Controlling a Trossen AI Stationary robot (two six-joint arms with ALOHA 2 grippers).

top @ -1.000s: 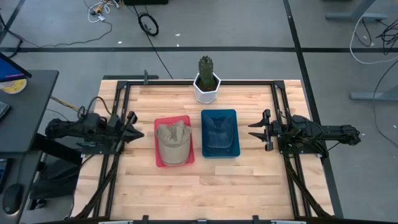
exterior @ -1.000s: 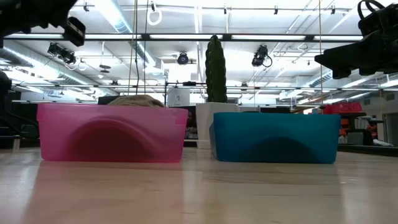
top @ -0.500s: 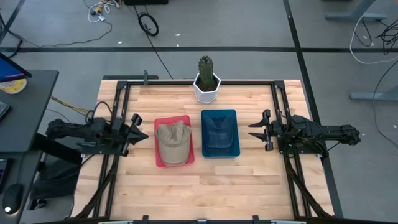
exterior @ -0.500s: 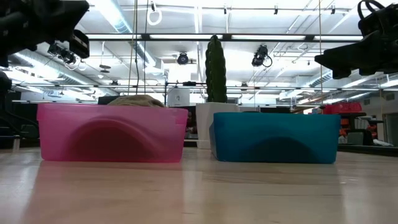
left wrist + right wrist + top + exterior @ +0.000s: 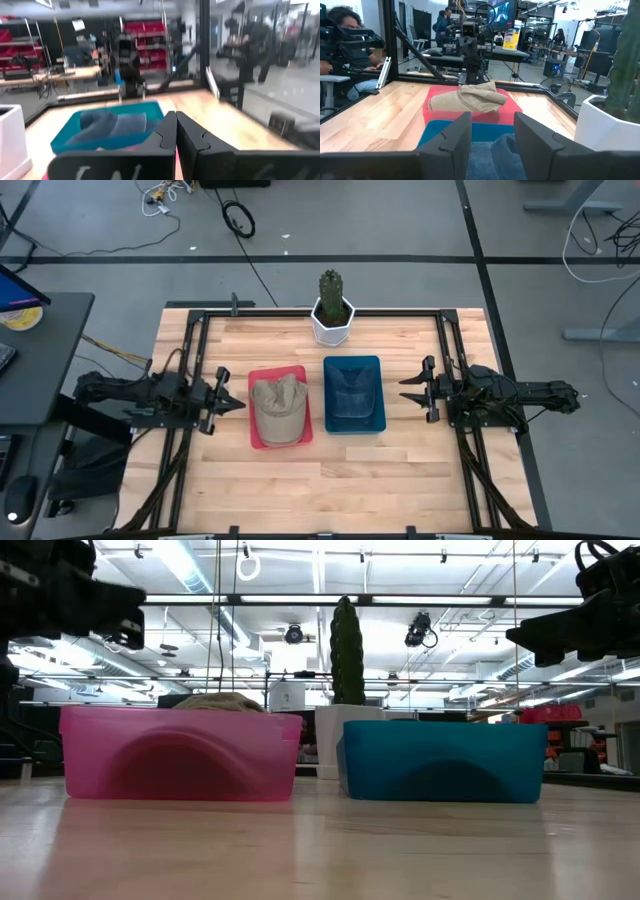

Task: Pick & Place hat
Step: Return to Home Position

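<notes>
Judging task nearly done: hat (image 5: 278, 408) lying in red bin (image 5: 253, 420); my left fingers (image 5: 165, 132) hovering pinched, empty, beside it; right fingers (image 5: 455, 135) waiting spread farther off.

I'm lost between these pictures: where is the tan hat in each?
High view: tan hat in the red bin, left of centre.
Low view: hat peeks over that bin, left.
Left wrist view: not visible.
Right wrist view: hat at centre.
Shared landmark: the blue bin alongside.
</notes>
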